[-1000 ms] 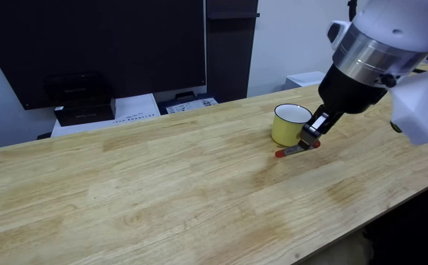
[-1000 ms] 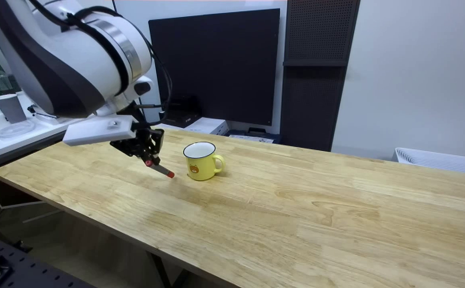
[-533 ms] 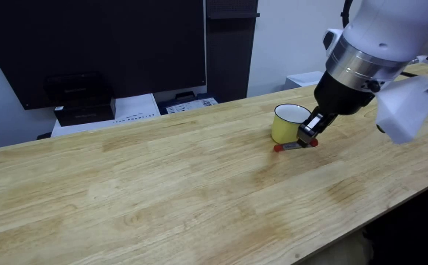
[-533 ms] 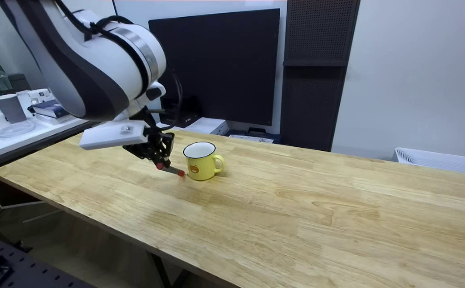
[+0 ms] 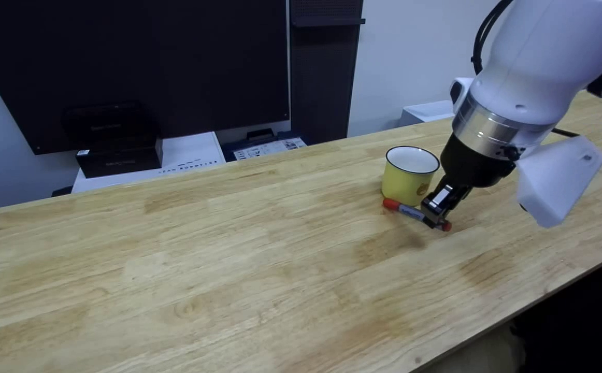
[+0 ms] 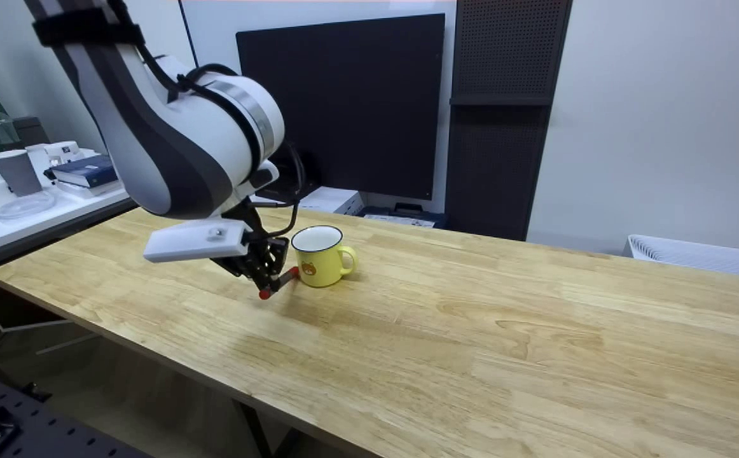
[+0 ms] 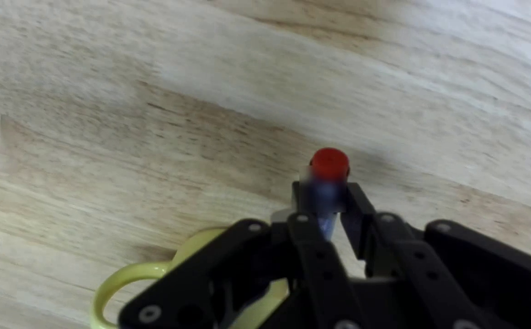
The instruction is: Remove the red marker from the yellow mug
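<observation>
The yellow mug point(image 5: 402, 186) stands upright on the table, white inside with a dark rim; its handle shows in an exterior view point(image 6: 349, 259). The red marker point(image 5: 410, 212), red at both ends with a blue-grey middle, is outside the mug, low beside its base. My gripper point(image 5: 430, 220) is shut on it near one end. In the wrist view the marker's red end point(image 7: 330, 163) sticks out between the fingertips point(image 7: 327, 198). The mug point(image 7: 197, 242) is partly hidden behind the gripper there. The marker's other end is very close to the mug; I cannot tell whether it touches mug or table.
The wooden table point(image 5: 228, 259) runs under everything, with its front edge point(image 5: 518, 316) beyond the gripper. A side bench with a grey cup point(image 6: 16, 173) and a blue book point(image 6: 86, 170) stands behind the arm. Boxes point(image 5: 192, 150) stand behind the table.
The gripper has come down with the marker held and shifted towards the mug. The marker has turned, so one end now points at the mug's base. The mug has not moved.
</observation>
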Controlling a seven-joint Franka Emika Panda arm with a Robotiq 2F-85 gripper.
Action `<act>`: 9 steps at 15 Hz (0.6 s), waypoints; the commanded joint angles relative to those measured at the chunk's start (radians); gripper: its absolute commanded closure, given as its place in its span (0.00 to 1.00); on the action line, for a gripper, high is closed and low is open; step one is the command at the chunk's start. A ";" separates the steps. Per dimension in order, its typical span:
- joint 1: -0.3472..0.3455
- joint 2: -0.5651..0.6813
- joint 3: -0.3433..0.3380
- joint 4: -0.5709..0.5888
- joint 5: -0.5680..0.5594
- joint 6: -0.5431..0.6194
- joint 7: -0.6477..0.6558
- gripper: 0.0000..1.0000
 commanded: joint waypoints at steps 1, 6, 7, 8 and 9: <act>-0.026 0.070 0.017 0.048 -0.024 0.029 0.057 0.95; -0.044 0.106 0.031 0.084 -0.032 0.036 0.070 0.47; -0.048 0.107 0.036 0.101 -0.043 0.037 0.082 0.40; -0.052 0.068 0.026 0.082 -0.026 0.047 0.051 0.34; -0.054 0.053 0.026 0.079 -0.023 0.058 0.046 0.27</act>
